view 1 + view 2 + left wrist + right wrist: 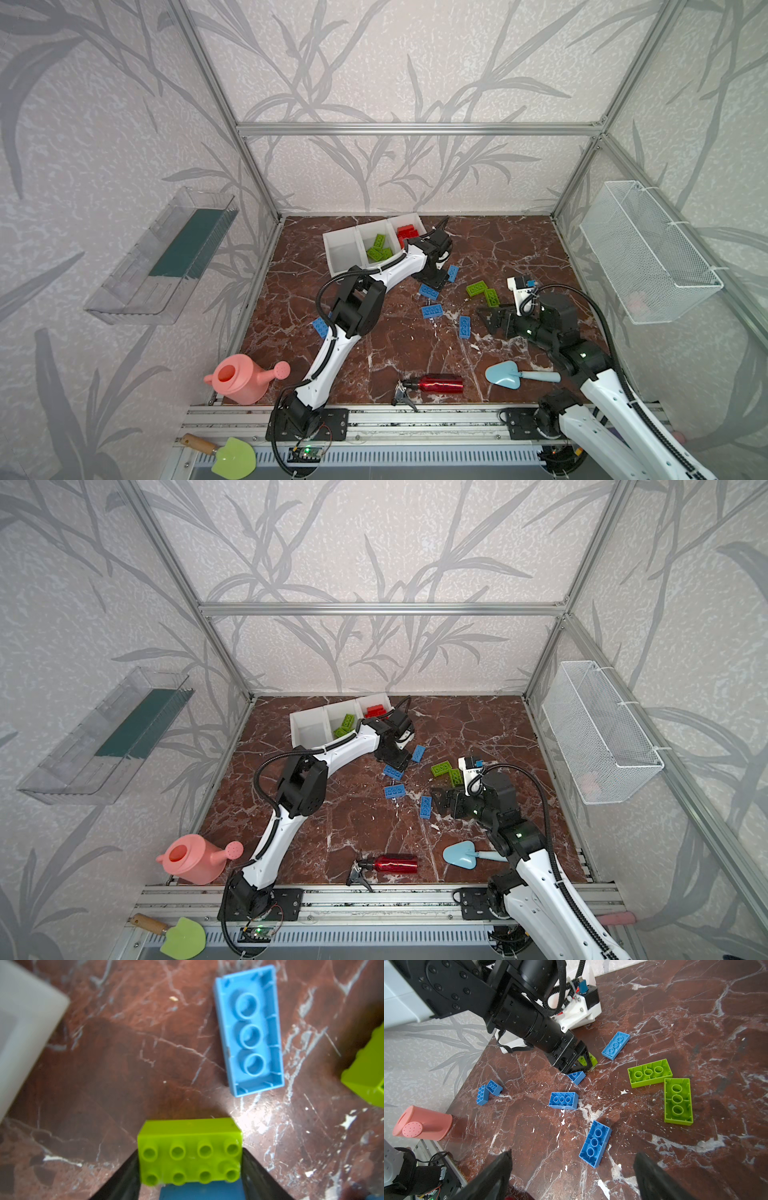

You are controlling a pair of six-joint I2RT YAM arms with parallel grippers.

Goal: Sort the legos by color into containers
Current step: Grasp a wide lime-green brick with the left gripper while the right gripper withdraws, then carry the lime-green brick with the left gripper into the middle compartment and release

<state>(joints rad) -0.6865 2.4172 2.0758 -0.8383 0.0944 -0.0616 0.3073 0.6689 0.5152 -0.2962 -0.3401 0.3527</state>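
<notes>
Marble table [104,1064]: L end effector [190,1152] clamped on green lego [189,1132] short ends, studs up, long axis finger-to-finger. R end effector [571,1178] spread wide, empty.

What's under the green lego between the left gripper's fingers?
The edge of a blue lego shows beneath the green lego. How far it runs underneath is covered by the green one.

left gripper [190,1152]: black fingers [124,1178], lime green brick [190,1136] between them, blue brick [199,1192] beneath, light blue brick [249,1028] just ahead. ahead of right gripper [572,1154]: lime bricks [650,1073], blue bricks [563,1100]. tabletop [695,1012] red-brown marble, white veins. bins [345,253] white. walls [415,62] pale grey, darker grey leaf print.
</notes>
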